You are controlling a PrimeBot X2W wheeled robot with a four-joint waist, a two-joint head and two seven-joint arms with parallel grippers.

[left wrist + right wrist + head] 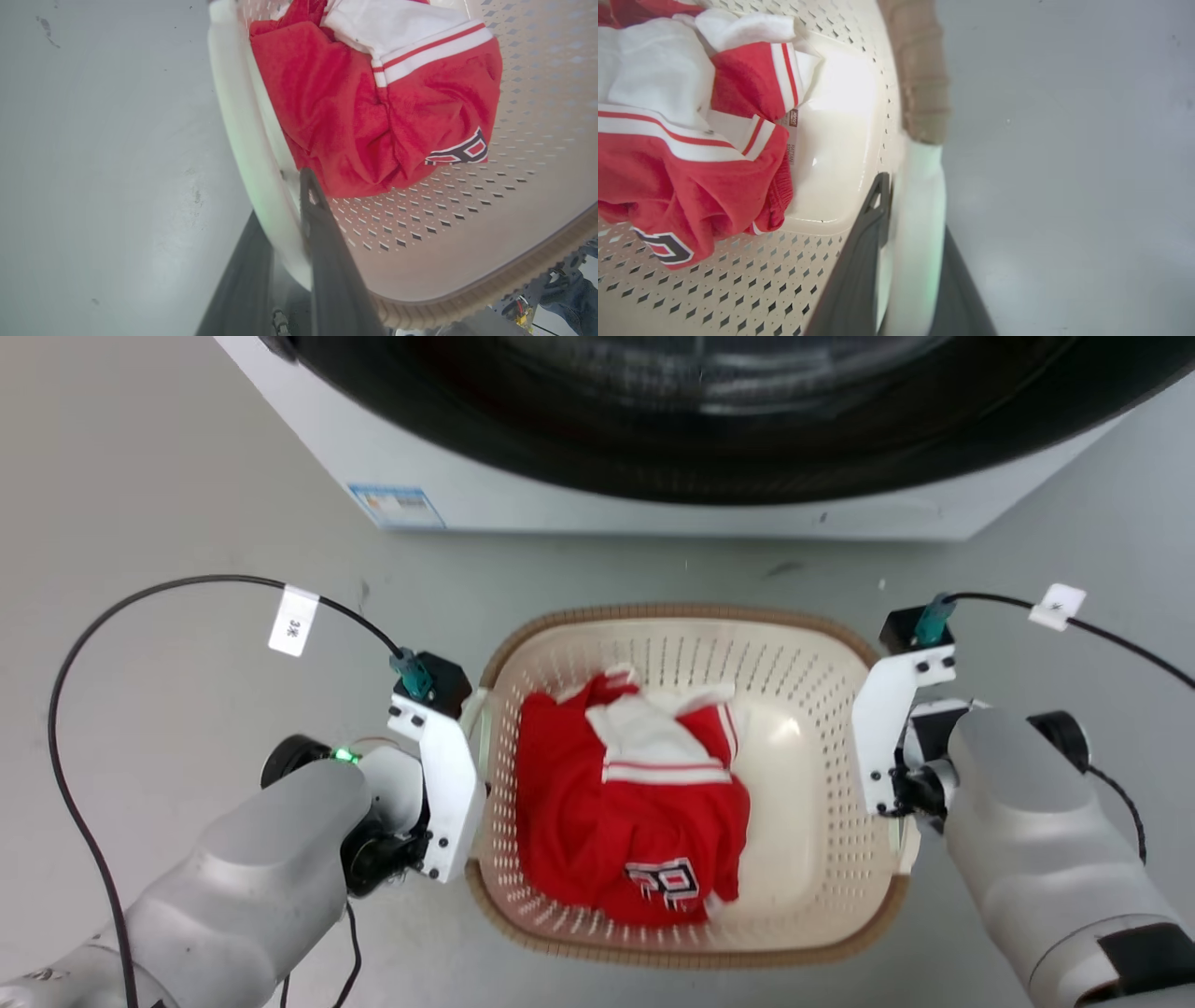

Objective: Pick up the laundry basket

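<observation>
The laundry basket [814, 686] is down at the grey floor [140, 476], just in front of the washing machine [597, 499], with a crumpled red-and-white garment [616, 803] lying inside it. The left gripper [280, 200] has its fingers closed on the basket's white left handle [233, 116], one inside the wall and one outside. The right gripper [914, 204] clamps the opposite handle [924, 177] likewise.

Smooth grey floor [140, 476], white washing machine [579, 509], dark round door [709, 439], perhaps glass
</observation>
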